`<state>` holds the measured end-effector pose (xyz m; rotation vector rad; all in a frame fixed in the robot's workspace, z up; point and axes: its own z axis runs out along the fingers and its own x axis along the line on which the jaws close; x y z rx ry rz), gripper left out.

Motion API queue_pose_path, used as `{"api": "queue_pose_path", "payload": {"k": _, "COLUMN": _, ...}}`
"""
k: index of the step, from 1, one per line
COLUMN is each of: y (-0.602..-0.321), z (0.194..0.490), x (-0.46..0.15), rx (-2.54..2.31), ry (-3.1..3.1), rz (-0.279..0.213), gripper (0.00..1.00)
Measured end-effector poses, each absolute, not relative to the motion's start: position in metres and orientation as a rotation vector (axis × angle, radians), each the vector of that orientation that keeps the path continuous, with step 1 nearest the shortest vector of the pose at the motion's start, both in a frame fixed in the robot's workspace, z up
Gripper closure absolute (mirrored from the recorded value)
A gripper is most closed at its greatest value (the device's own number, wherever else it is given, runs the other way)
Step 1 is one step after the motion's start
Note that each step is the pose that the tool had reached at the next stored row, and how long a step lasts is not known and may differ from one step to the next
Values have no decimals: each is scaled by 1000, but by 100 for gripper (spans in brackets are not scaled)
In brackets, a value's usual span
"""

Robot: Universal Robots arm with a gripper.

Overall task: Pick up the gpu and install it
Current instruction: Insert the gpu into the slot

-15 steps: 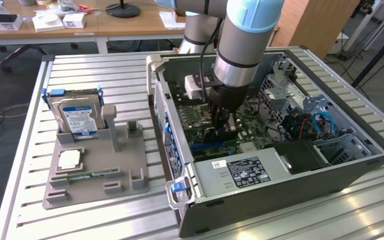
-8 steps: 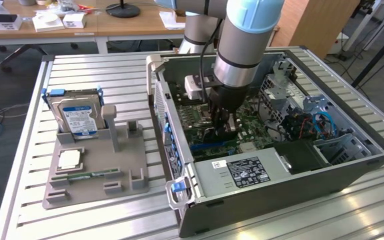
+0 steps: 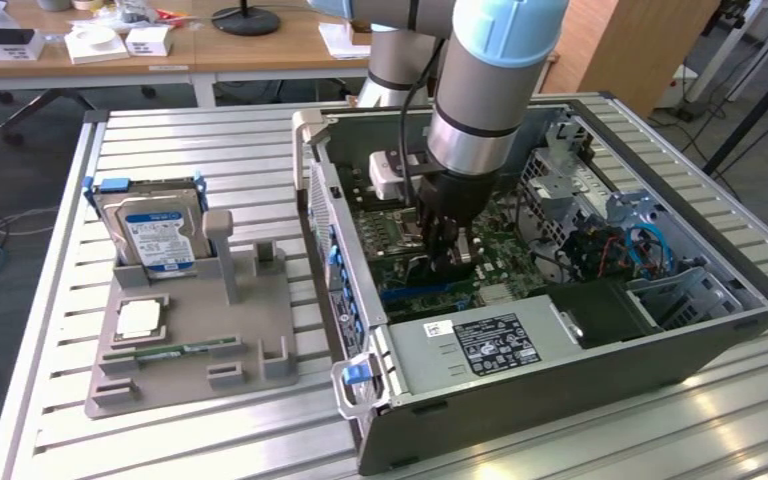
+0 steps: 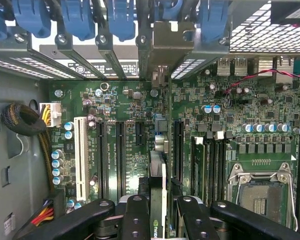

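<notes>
While edge-on, tight between the fingers (image 4: 136, 216), gpu (image 4: 158, 185) inside open computer case (image 3: 584, 395), over motherboard (image 4: 120, 100).

A slatted metal table (image 3: 184, 135) carries a grey parts holder (image 3: 184, 330) and an open computer case (image 3: 584, 390).

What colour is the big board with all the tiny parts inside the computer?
Green. The motherboard shows best in the wrist view.

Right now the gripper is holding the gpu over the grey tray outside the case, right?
No. The gripper holds the gpu inside the computer case, above the motherboard, not over the grey tray, as the exterior view shows.
</notes>
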<state>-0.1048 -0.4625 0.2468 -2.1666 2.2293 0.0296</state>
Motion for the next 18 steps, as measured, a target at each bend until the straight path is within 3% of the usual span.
{"api": "queue_pose_path", "payload": {"k": 18, "y": -463, "z": 248, "x": -105, "rx": -2167, "ry": 2230, "rz": 29, "gripper": 74}}
